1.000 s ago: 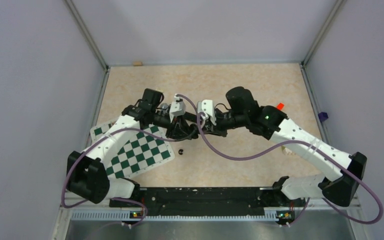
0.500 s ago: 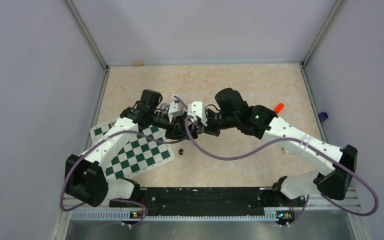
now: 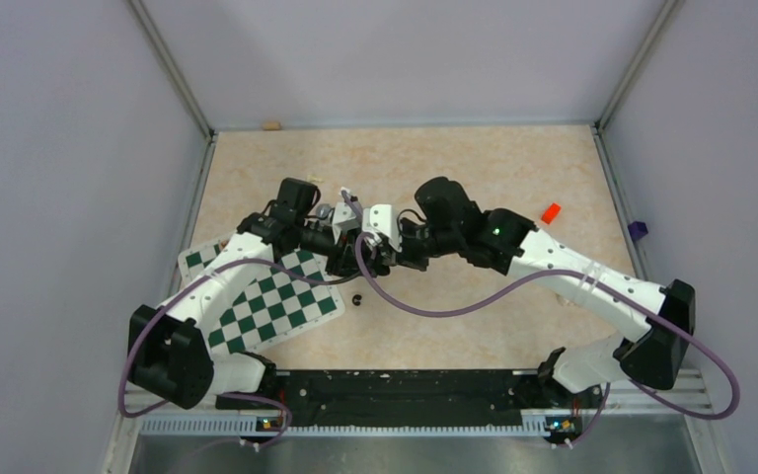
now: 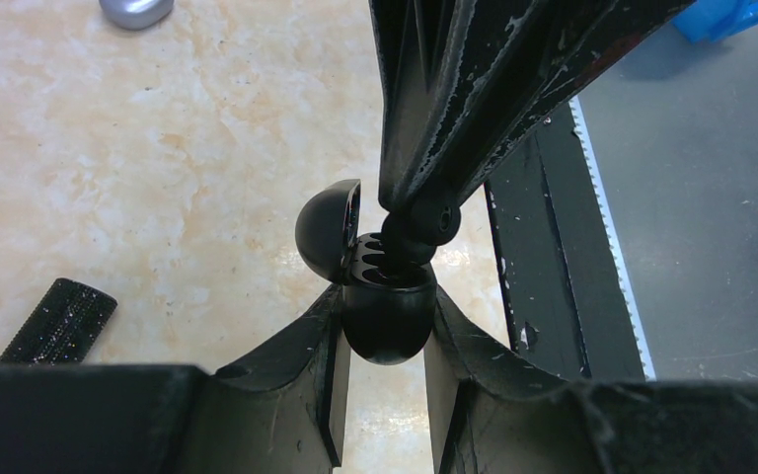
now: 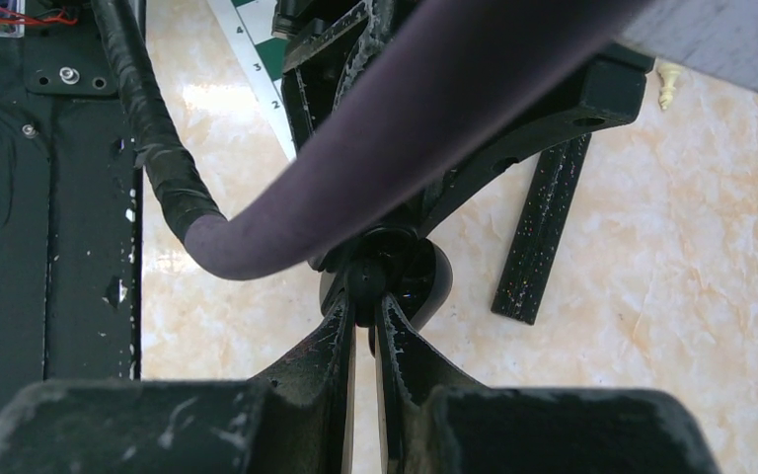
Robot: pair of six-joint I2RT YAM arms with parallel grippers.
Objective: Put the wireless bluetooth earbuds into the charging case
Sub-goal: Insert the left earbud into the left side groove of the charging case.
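Left tool (image 4: 385,308) is clenched on the black charging case (image 4: 383,338), fingers pressed on both sides of its round base. The lid (image 4: 324,229) is hinged open to the left and the slots face up. Right tool (image 5: 366,308) is over the case, pinched tight on a black earbud (image 5: 366,276). The bud sits right at the case's open mouth, at the slots; can't tell if it is seated. In the top view both tools meet above the middle of the worktop (image 3: 474,168), by the far right corner of the chessboard (image 3: 276,301). A loose black bud (image 3: 357,298) lies on the worktop just beside the board's right edge, on the near side of the tools. A red block (image 3: 551,210) sits well apart, beyond the right arm. The right wrist view shows a black strip (image 5: 543,237) flat beside the case and a cream chess piece (image 5: 666,84) further off. The left wrist view shows a grey rounded object (image 4: 136,10) at the top edge.
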